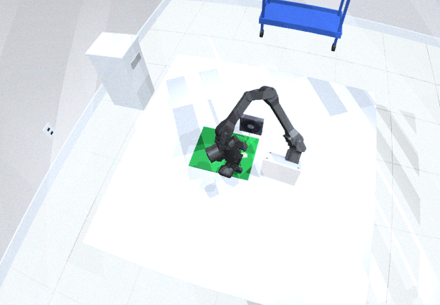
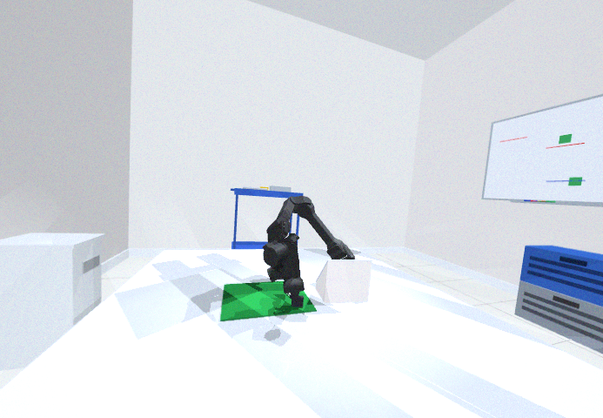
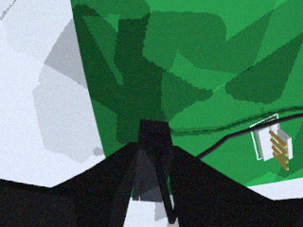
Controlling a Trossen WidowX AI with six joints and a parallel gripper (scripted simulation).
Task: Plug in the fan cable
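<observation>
My gripper [image 3: 152, 151] is shut on the black fan plug [image 3: 154, 131], which shows between the fingertips in the wrist view, near the edge of the green board [image 3: 199, 28] [image 1: 198, 145] [image 2: 243, 306]. The plug's height over the board is hard to tell. The black cable [image 3: 227, 137] loops below the plug, passes behind the right finger and runs right, across the upper part of the white header [image 3: 266, 146] [image 1: 244, 155]. The header's gold pins [image 3: 279, 148] are bare. The plug is apart from the header, to its left in the wrist view. The arm hides part of the board in the top and exterior views.
The black fan [image 1: 251, 126] stands behind the board in the top view. The white box [image 1: 281, 171] [image 2: 345, 281] under the arm's base is right of the board. A white cabinet [image 1: 119, 74] [image 2: 30, 295] and a blue cart [image 1: 299, 20] stand farther away.
</observation>
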